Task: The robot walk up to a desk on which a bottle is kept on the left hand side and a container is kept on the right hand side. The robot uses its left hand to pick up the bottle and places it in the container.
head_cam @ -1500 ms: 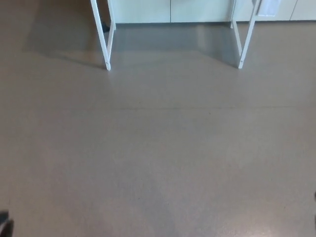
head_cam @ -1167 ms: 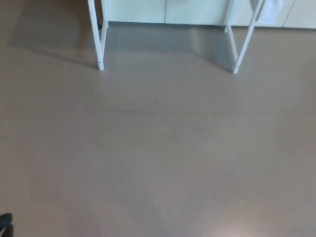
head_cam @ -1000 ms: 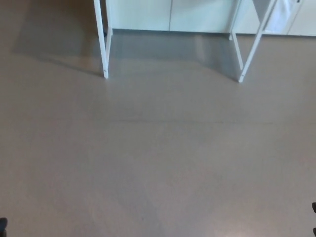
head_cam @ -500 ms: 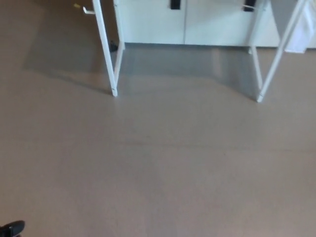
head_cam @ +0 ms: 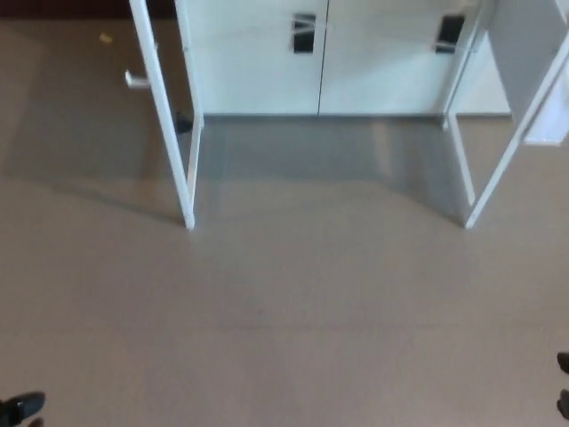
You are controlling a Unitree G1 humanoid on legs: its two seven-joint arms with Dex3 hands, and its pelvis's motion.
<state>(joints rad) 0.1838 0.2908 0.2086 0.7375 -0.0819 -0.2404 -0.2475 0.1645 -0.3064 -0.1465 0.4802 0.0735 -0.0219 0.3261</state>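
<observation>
Approaching the desk is the step in hand. Head view: bare floor (head_cam: 284, 329) fills the lower frame; white desk legs (head_cam: 188, 182) stand at upper left and upper right, cabinets (head_cam: 311, 62) behind them. Neither bottle nor container is visible. Dark tips of the left hand (head_cam: 20, 409) and right hand (head_cam: 563, 396) show at the bottom corners; finger state cannot be told. Next move: close in until the desktop is visible.

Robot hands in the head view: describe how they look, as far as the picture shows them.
Only slivers show. The left robot hand appears at the bottom left corner as a small black, rounded, glossy shape. The right robot hand shows as two small black rounded tips at the right edge. No arms, cables or markings are visible.
</observation>
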